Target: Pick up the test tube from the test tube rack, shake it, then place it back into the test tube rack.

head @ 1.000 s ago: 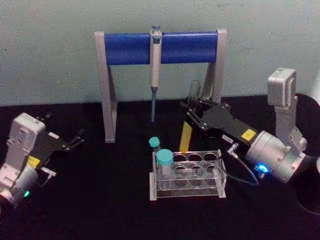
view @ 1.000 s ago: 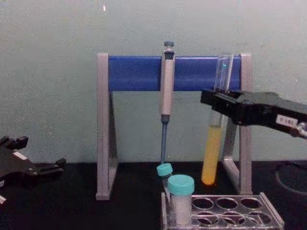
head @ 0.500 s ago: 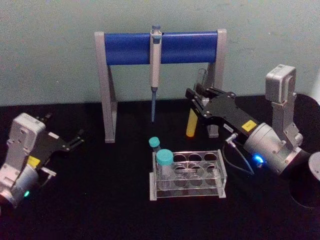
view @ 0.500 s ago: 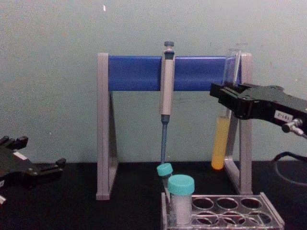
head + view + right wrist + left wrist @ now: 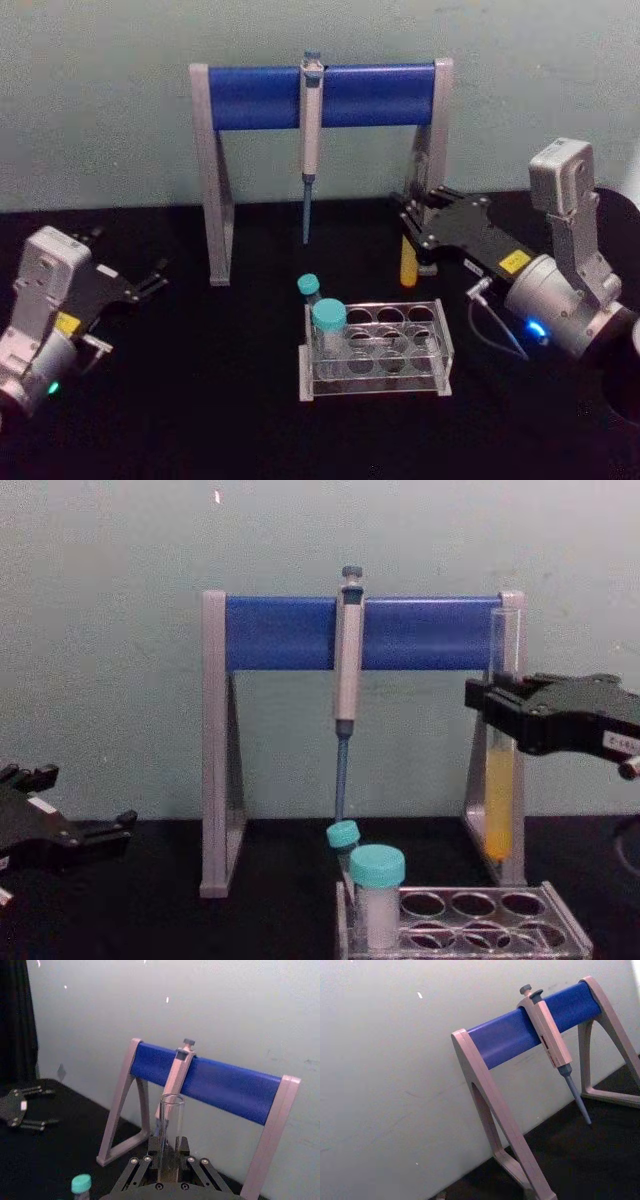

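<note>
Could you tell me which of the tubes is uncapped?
The tall test tube with yellow liquid in the right gripper; both short tubes wear teal caps.

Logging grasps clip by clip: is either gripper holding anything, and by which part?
The right gripper holds the test tube by its clear upper part, above the yellow liquid, clear of the test tube rack. The left gripper holds nothing.

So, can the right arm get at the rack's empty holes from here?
Probably yes. The right gripper holds the test tube upright behind the test tube rack; the holes on that side are empty, the teal-capped tubes stand at its left end, and the left gripper sits parked far left.
</note>
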Tool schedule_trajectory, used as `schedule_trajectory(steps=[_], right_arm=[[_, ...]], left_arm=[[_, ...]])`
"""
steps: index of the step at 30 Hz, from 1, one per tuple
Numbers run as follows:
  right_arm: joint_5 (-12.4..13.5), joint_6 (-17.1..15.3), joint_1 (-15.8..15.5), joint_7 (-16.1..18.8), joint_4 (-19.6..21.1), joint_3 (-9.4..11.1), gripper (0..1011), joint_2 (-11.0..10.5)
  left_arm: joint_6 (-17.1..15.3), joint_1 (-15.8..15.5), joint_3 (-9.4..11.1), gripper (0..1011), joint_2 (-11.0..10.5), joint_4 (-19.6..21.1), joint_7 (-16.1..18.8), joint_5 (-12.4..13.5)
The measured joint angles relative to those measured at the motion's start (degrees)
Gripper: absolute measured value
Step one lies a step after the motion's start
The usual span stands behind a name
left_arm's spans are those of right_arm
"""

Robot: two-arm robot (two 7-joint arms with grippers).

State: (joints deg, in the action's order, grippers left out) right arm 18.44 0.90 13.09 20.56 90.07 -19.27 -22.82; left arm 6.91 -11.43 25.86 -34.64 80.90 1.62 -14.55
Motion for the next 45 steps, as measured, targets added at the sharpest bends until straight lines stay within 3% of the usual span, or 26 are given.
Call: schedule_trajectory(steps=[4, 7, 12, 18, 23, 27, 30, 38, 45], right_arm=[[-0.1, -1.6, -1.3, 0.7, 2.2, 0.3, 233, -1.0], [1.2, -2.5, -2.3, 2.0, 3.5, 0.6, 233, -1.4], [5.5, -3.7, -3.0, 5.1, 4.4, 0.5, 233, -1.5], [9.3, -3.8, -2.0, 7.4, 3.0, -0.3, 233, -0.7], [11.3, -1.3, -0.3, 8.0, 0.2, -0.9, 233, 1.0], [11.1, 2.0, 0.9, 7.0, -2.0, -1.1, 233, 2.2], [9.4, 4.5, 1.6, 5.2, -3.6, -1.2, 233, 3.0], [6.0, 4.9, 1.7, 2.4, -4.1, -0.8, 233, 3.2], [5.0, 4.6, 1.3, 2.1, -3.8, -0.3, 233, 3.2]], left_arm=[[0.0, 0.0, 0.0, 1001, 0.0, 0.0, 0.0, 0.0], [0.0, 0.0, 0.0, 1001, 0.0, 0.0, 0.0, 0.0], [0.0, 0.0, 0.0, 1001, 0.0, 0.0, 0.0, 0.0], [0.0, 0.0, 0.0, 1001, 0.0, 0.0, 0.0, 0.0], [0.0, 0.0, 0.0, 1001, 0.0, 0.0, 0.0, 0.0], [0.0, 0.0, 0.0, 1001, 0.0, 0.0, 0.0, 0.0], [0.0, 0.0, 0.0, 1001, 0.0, 0.0, 0.0, 0.0], [0.0, 0.0, 0.0, 1001, 0.0, 0.0, 0.0, 0.0], [0.0, 0.0, 0.0, 1001, 0.0, 0.0, 0.0, 0.0]])
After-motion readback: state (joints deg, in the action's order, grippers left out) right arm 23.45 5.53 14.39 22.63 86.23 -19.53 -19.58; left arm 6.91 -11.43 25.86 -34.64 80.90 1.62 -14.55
